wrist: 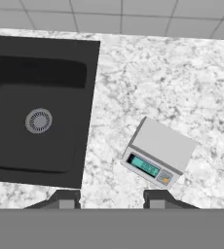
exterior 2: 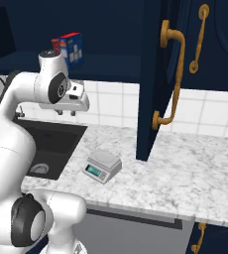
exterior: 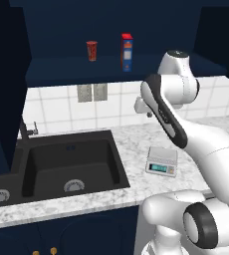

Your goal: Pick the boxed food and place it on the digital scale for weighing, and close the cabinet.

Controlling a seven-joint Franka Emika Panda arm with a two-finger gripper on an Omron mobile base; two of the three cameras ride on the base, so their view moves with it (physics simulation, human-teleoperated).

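Observation:
The boxed food [exterior: 127, 52] [exterior 2: 71, 49] stands upright on the shelf of the open navy cabinet [exterior 2: 155, 74], red front and blue side showing. Down on the marble counter, right of the sink, sits the digital scale [exterior: 162, 161] [exterior 2: 102, 165] [wrist: 160, 151] with nothing on its platform. My gripper [exterior 2: 66, 113] [exterior: 145, 113] [wrist: 111, 199] hangs open and empty in front of the tiled wall, well above the counter and below the shelf, pointing down. In the hand view the scale lies just right of and beyond the fingertips [wrist: 155, 198].
A small red cup [exterior: 91, 51] stands on the shelf left of the carton. The black sink [exterior: 61, 164] [wrist: 36, 116] with its faucet [exterior: 29, 130] fills the counter's left. The open cabinet door with its gold handle [exterior 2: 173, 74] juts out over the counter right of the scale.

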